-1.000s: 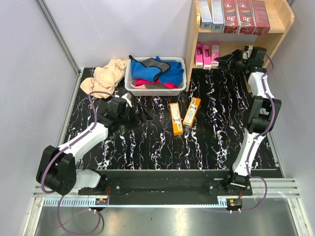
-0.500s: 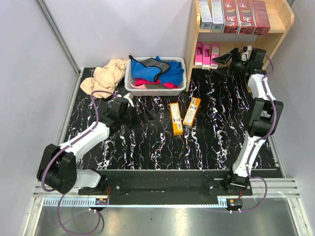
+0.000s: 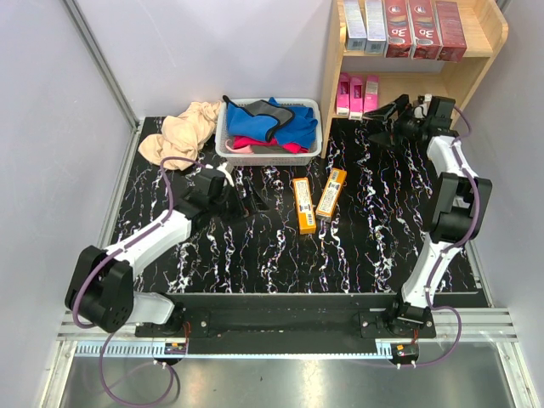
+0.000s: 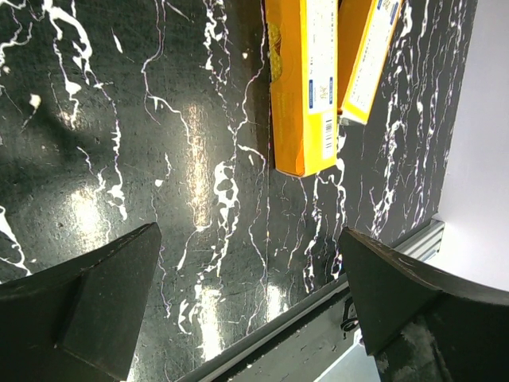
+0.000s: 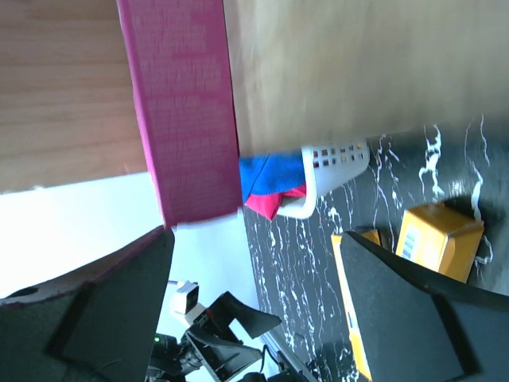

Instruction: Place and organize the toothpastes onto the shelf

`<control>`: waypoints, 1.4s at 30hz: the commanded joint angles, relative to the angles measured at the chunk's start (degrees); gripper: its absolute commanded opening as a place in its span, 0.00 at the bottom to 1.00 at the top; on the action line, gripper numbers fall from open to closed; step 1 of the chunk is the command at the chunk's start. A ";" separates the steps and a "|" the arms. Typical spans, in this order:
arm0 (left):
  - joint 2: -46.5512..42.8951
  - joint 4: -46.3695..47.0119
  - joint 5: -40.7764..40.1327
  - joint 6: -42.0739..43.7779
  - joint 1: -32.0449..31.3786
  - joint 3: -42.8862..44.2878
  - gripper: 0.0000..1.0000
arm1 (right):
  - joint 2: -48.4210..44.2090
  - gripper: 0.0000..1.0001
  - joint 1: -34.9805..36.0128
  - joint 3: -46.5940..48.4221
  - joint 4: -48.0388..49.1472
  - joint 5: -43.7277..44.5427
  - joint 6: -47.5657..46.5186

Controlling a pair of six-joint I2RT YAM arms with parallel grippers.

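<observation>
Top external view: two orange toothpastes (image 3: 303,205) lie mid-frame on the table (image 3: 374,246); the rest stand on the shelf (image 3: 486,38), upper right. Both the left gripper (image 3: 251,201) and right gripper (image 3: 376,127) gape wide, empty.

The tabletop (image 3: 365,229) is glossy black marble-look with white veins, and the shelf (image 3: 489,34) is pale matt wood with fine grain. The orange toothpaste boxes (image 4: 296,95) are smooth, slightly shiny cardboard, the pink toothpaste box (image 5: 187,111) duller; the basket (image 3: 223,140) is white slotted plastic holding soft cloths (image 3: 255,123).
</observation>
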 commanded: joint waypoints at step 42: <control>16.62 -8.26 -11.19 4.36 -10.50 21.71 0.99 | -60.18 1.00 0.28 -66.11 -2.31 10.71 -12.13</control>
